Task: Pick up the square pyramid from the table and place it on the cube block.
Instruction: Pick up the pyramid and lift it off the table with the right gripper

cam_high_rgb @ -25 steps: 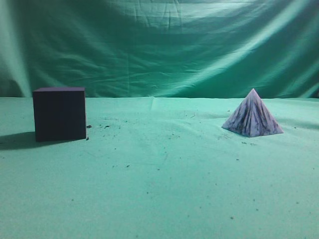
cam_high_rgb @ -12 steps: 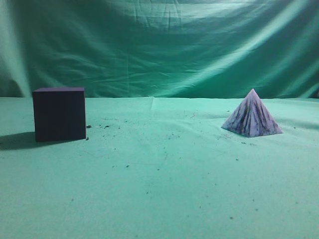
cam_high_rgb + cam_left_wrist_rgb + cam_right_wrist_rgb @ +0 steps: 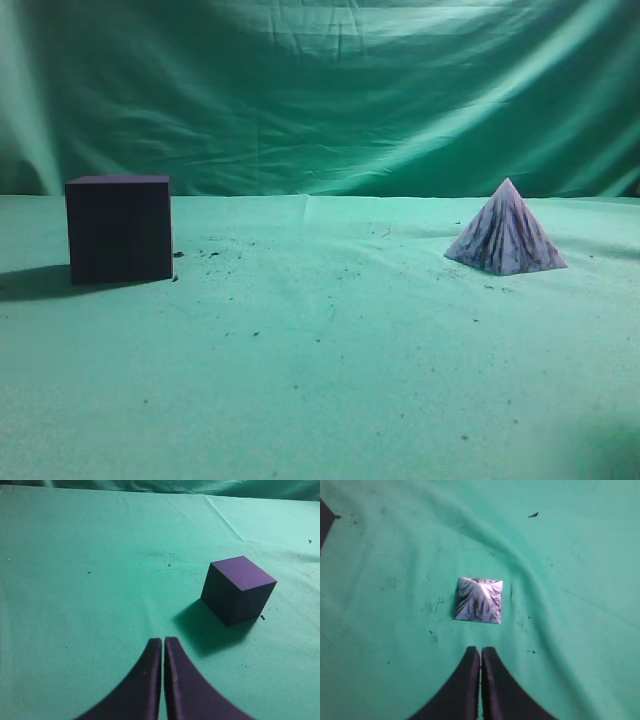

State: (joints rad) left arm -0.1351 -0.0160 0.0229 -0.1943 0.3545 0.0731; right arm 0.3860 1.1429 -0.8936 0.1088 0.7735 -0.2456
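Square pyramid (image 3: 479, 600) sits on the counter (image 3: 330, 350), well apart from cube block (image 3: 120, 228). Right gripper (image 3: 480, 652) above it, fingers clenched, empty; left likewise. Should part them, then straddle opposite sloped faces, probably low.

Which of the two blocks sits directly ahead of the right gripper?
The marbled lilac-white square pyramid, just beyond the shut right gripper; the dark purple cube block lies by the left.

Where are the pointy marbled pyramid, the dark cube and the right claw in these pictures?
square pyramid (image 3: 507, 235): exterior view, on its streaked front face.
cube block (image 3: 120, 232): exterior view, middle of its dark front face.
right gripper (image 3: 480, 656): right wrist view, at the tips of its closed dark fingers.
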